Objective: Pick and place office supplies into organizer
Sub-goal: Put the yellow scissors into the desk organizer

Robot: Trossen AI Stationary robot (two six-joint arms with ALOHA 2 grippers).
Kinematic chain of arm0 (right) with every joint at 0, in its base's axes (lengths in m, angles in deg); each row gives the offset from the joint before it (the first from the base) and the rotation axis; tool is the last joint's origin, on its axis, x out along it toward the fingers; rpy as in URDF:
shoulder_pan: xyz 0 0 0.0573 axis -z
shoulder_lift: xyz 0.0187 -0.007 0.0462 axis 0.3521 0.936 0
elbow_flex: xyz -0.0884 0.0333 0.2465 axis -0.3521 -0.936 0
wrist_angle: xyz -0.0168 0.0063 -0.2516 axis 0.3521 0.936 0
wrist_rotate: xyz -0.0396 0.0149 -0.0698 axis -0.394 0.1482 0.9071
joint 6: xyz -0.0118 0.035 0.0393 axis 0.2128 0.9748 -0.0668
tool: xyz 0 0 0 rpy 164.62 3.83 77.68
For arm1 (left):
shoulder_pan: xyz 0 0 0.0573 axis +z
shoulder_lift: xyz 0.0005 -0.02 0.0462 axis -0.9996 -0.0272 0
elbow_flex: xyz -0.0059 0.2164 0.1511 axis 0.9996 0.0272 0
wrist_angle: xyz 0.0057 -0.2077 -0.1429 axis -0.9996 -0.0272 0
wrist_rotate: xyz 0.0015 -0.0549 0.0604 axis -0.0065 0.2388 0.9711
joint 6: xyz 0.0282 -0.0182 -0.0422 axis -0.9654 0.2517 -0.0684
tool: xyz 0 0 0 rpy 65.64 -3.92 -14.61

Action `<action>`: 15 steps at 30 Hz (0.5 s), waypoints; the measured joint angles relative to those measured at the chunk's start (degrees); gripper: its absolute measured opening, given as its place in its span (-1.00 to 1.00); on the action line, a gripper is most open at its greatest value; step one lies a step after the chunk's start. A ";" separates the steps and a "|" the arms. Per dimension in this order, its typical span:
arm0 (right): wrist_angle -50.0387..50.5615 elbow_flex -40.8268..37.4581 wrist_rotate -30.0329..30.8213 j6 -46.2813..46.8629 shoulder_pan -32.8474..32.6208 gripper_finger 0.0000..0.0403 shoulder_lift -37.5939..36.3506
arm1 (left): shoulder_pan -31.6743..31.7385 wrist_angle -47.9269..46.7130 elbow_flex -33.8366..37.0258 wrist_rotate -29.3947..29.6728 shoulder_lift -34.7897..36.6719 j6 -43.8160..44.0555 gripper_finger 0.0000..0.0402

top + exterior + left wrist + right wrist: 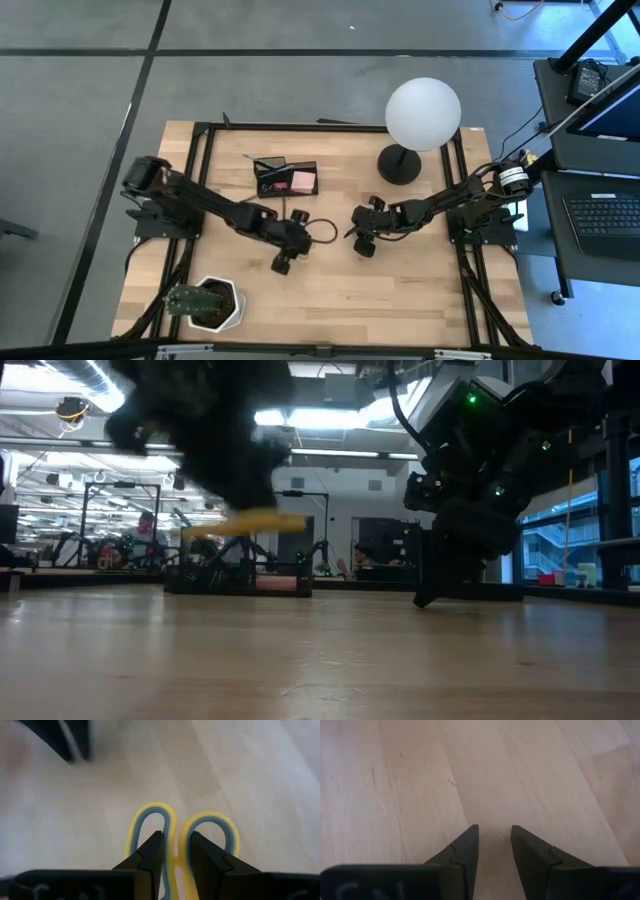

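Left end effector [175, 851] pinching yellow-handled scissors [165, 827] by glossy looped plastic grips, lifted above pale wood-grain table [420, 785]. Right end effector [494, 845] slightly parted, empty, nearby. Black rectangular organizer [287, 178] well apart.

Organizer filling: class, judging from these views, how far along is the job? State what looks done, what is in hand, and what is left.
Done: a pink sticky-note pad already lies in the black organizer. In hand: the left gripper has its fingers shut on the yellow-handled scissors, lifted off the table. Left: placing the scissors in the organizer. No other loose supplies are clearly visible. The right gripper waits open over bare wood.
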 joint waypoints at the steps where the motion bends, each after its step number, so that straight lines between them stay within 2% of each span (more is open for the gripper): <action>1: 0.00 0.00 0.00 -0.35 -0.01 -0.41 0.00 | 0.02 0.20 0.00 0.63 1.62 -0.69 -0.63; 5: -0.66 0.00 0.02 -0.51 -0.01 -0.41 0.00 | 0.87 0.00 -0.22 4.49 9.25 -2.68 -0.64; 11: -0.98 0.00 0.02 -0.64 -0.01 -0.41 -0.02 | 3.47 0.40 -0.24 14.05 21.16 -8.42 -0.64; 15: -1.18 0.00 0.13 -1.01 -0.01 -0.41 -0.02 | 7.47 3.84 0.53 14.90 27.20 -11.71 -0.64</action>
